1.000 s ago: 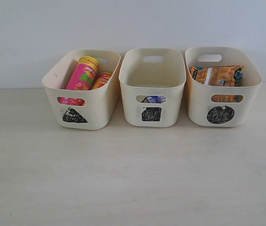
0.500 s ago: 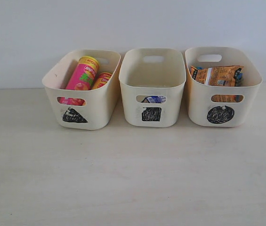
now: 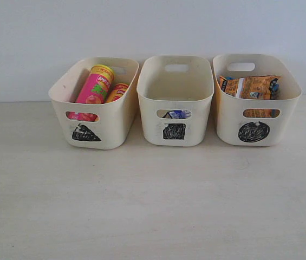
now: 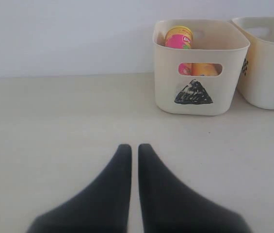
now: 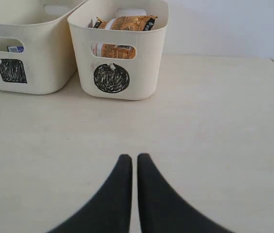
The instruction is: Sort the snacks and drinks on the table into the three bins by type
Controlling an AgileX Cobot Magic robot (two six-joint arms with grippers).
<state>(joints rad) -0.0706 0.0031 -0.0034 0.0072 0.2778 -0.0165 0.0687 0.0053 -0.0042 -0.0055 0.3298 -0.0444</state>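
Sorted by type: a pink chip tube (image 3: 94, 86) and yellow chip tube (image 3: 117, 91) are leaned in the cream plastic triangle-marked bin (image 3: 112, 125), frame left. A blue-and-white drink carton (image 3: 177, 114) is glimpsed in the square-marked bin (image 3: 147, 122), centre. A crinkly orange bag (image 3: 250, 86) is packed in the circle-marked bin (image 3: 226, 125), right. Over the pale beige table (image 3: 153, 206), the left gripper (image 4: 134, 150) and right gripper (image 5: 135, 160) are held with jaws pressed together, empty.

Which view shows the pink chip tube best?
The exterior view: the pink chip tube leans in the triangle bin, with most of its length visible from above. The left wrist view shows only its top above the rim. The right wrist view does not show it.
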